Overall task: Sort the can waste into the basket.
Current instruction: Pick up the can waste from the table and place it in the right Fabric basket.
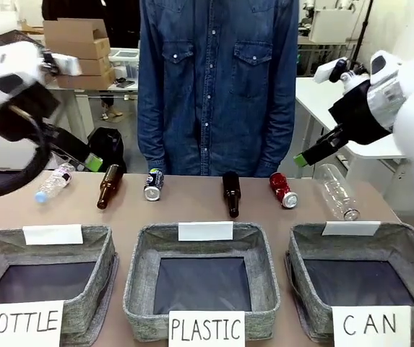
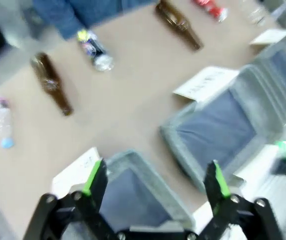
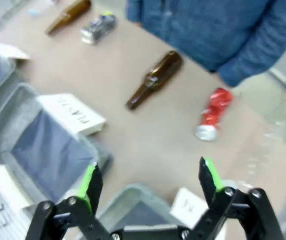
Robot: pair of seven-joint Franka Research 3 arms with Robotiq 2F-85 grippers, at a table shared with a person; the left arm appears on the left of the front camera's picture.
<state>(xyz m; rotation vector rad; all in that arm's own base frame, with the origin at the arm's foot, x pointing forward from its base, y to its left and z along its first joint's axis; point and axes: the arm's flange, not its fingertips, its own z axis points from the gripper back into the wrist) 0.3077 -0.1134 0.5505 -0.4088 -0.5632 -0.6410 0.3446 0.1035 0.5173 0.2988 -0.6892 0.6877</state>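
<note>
Red can (image 1: 284, 190): lies on its side near the table's (image 1: 192, 210) far edge, right of centre, between a brown bottle (image 1: 231, 193) and a clear plastic bottle (image 1: 337, 191). 
Black-and-silver can (image 1: 153, 184): same far edge, left of centre, just beside a second brown bottle (image 1: 108, 186). 
Basket signed CAN (image 1: 402, 233): near right corner, well apart from both cans. 
PLASTIC basket (image 1: 138, 289): middle of the near edge. 
BOTTLE basket (image 1: 98, 289): near left corner. 
Left gripper (image 2: 155, 172): raised over the table's left side, jaws wide, holding nothing. 
Right gripper (image 3: 148, 172): raised over the right side, jaws wide, holding nothing. 
Person (image 1: 217, 87): stands at the far edge.
</note>
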